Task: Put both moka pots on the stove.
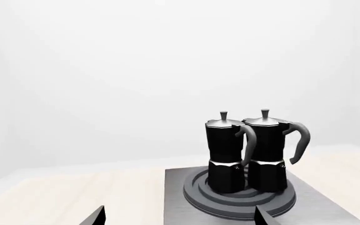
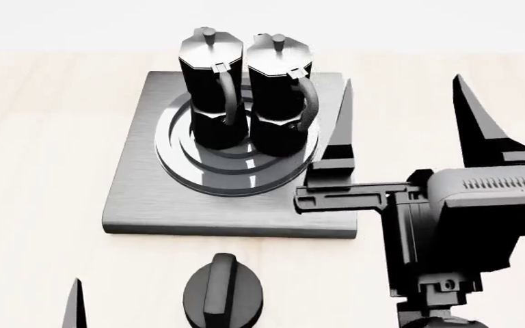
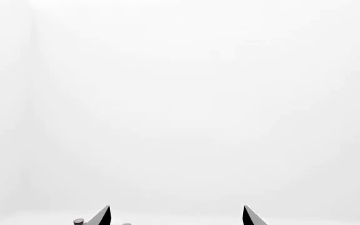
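Now both glossy black moka pots (image 2: 244,89) stand on the stove (image 2: 144,191); right pincer (image 2: 404,113) spread, empty; left pincer (image 1: 176,216) likewise.

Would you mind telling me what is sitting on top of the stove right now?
Both moka pots stand upright, side by side, on the stove's raised rings. The ring centre beneath them is covered, so it cannot be seen.

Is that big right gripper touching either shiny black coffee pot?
Apart. The head view shows the right gripper open beside the stove, empty, clear of the nearer glossy black moka pot.
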You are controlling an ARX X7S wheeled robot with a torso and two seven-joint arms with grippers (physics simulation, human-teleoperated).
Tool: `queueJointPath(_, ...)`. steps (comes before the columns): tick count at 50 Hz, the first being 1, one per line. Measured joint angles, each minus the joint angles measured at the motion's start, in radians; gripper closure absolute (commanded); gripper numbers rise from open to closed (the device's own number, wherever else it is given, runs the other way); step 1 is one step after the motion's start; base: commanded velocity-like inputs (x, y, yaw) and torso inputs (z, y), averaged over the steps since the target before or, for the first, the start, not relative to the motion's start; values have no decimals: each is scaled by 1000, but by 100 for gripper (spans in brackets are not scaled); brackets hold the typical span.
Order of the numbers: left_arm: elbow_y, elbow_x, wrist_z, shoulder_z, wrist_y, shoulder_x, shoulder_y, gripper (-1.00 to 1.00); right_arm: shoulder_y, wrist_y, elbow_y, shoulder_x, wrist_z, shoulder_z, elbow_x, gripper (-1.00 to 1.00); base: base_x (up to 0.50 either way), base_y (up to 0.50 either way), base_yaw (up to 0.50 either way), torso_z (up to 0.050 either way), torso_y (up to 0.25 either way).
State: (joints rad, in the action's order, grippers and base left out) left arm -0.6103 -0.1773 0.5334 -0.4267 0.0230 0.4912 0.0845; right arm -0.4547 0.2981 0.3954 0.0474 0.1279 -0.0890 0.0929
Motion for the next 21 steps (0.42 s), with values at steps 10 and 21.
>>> queueJointPath(10,0,1,2,-1,-1,2,0,-100,102,-88,35,7,-21,-3,40,-100,0,0,0,0,0)
queueJointPath(21,-1,2,4,-4,0,3,-1,-100,207,-165,36,14,-33,4,80,-100,0,0,0,0,0)
